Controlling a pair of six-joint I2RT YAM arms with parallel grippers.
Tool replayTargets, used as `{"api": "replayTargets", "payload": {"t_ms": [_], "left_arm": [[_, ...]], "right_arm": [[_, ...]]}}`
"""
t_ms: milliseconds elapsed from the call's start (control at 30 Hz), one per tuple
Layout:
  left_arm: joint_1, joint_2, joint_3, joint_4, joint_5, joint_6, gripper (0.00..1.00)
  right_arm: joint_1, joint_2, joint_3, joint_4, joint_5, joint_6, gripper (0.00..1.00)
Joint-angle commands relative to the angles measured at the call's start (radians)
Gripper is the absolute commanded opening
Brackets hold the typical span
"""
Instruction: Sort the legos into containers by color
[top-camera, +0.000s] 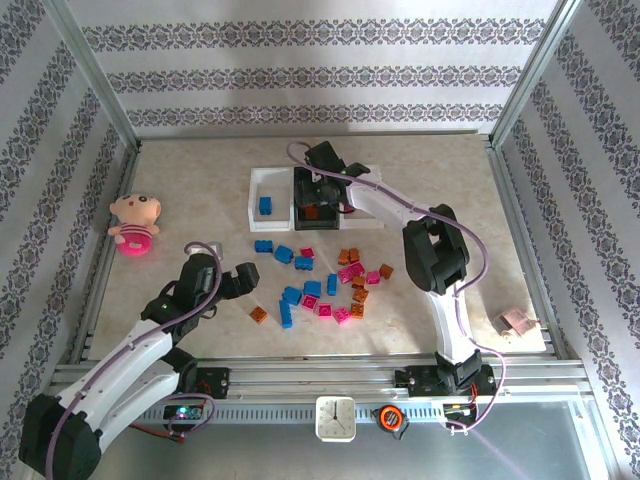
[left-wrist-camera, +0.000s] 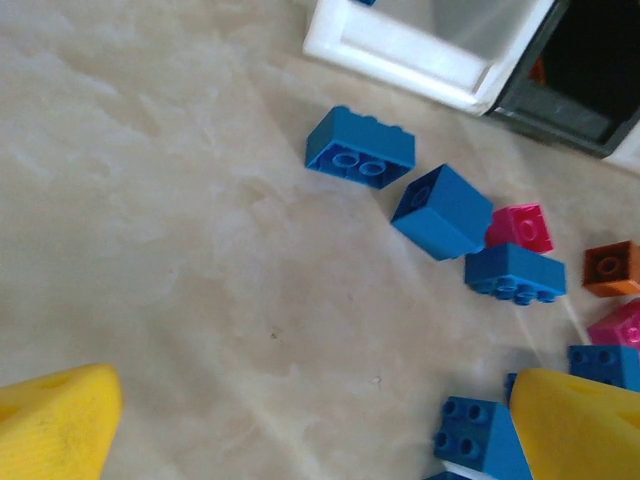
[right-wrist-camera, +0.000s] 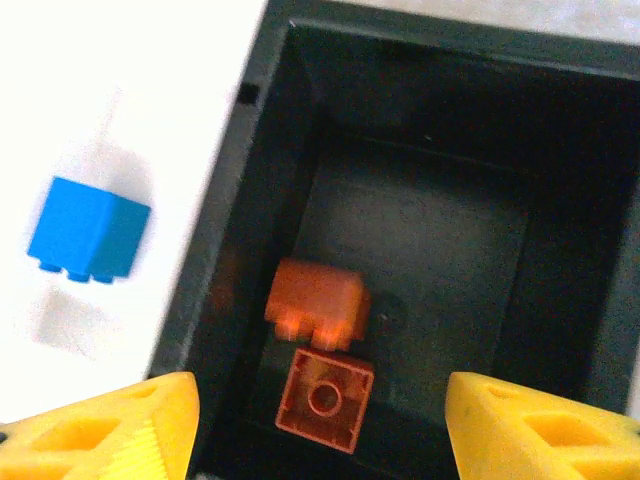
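Observation:
My right gripper (top-camera: 313, 197) (right-wrist-camera: 320, 420) hangs open over the black container (top-camera: 300, 216) (right-wrist-camera: 420, 90). Nothing is between its yellow fingers (right-wrist-camera: 140, 425). One orange lego lies on the black floor below, studs down (right-wrist-camera: 324, 400); another, just released, is still falling. A blue lego (right-wrist-camera: 88, 230) (top-camera: 266, 206) sits in the left white container (top-camera: 262, 178) (right-wrist-camera: 150, 100). My left gripper (top-camera: 246, 274) (left-wrist-camera: 315, 430) is open well above the table, left of the loose pile. Blue (left-wrist-camera: 360, 148) (left-wrist-camera: 442, 212), pink (left-wrist-camera: 518, 226) and orange (left-wrist-camera: 610, 268) legos lie ahead of it.
The loose pile of blue (top-camera: 284, 253), orange (top-camera: 349, 256) and pink (top-camera: 350, 275) legos spreads mid-table. A second white container (top-camera: 366, 222) stands right of the black one. A pink plush doll (top-camera: 135, 222) lies at the left, a small tan object (top-camera: 518, 322) near the right rail.

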Motion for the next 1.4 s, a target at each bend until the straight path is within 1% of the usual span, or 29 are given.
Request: {"api": "replayTargets", "payload": {"t_ms": [0, 67, 167, 233, 300, 400, 500, 600, 800, 933, 1067, 1233, 1300, 1367], "left_arm": [[-0.006, 0.096, 0.043, 0.066, 0.015, 0.026, 0.99], [-0.006, 0.2, 0.077, 0.11, 0.028, 0.041, 0.99], [-0.008, 0.386, 0.158, 0.156, 0.044, 0.078, 0.92], [-0.011, 0.493, 0.211, 0.176, 0.038, 0.1, 0.91], [-0.018, 0.578, 0.257, 0.194, -0.01, 0.121, 0.91], [-0.021, 0.649, 0.291, 0.251, -0.063, 0.145, 0.92], [-0.023, 0.699, 0.327, 0.274, -0.126, 0.168, 0.91], [-0.022, 0.752, 0.362, 0.293, -0.168, 0.197, 0.87], [-0.022, 0.849, 0.414, 0.308, -0.179, 0.215, 0.82], [-0.023, 0.906, 0.427, 0.327, -0.168, 0.216, 0.82], [-0.022, 0.949, 0.434, 0.359, -0.152, 0.224, 0.75], [-0.023, 0.938, 0.411, 0.362, -0.132, 0.216, 0.62], [-0.023, 0.927, 0.392, 0.351, -0.136, 0.209, 0.62], [-0.023, 0.922, 0.38, 0.341, -0.132, 0.203, 0.67]], "right_arm": [[-0.007, -0.158, -0.117, 0.049, -0.024, 0.028, 0.67], [-0.008, -0.224, -0.209, 0.073, -0.037, 0.035, 0.67], [-0.011, -0.324, -0.345, 0.106, -0.047, 0.045, 0.67], [-0.018, -0.383, -0.422, 0.124, -0.053, 0.054, 0.67], [-0.028, -0.438, -0.488, 0.136, -0.061, 0.062, 0.67], [-0.043, -0.513, -0.573, 0.156, -0.071, 0.074, 0.67], [-0.06, -0.561, -0.622, 0.165, -0.082, 0.08, 0.67], [-0.067, -0.593, -0.65, 0.169, -0.095, 0.083, 0.67], [-0.08, -0.633, -0.683, 0.173, -0.101, 0.083, 0.67], [-0.086, -0.655, -0.696, 0.175, -0.103, 0.085, 0.67], [-0.087, -0.675, -0.699, 0.172, -0.102, 0.082, 0.67], [-0.096, -0.696, -0.704, 0.165, -0.096, 0.08, 0.67], [-0.102, -0.697, -0.709, 0.166, -0.099, 0.08, 0.67], [-0.106, -0.696, -0.711, 0.169, -0.104, 0.083, 0.67]]}}
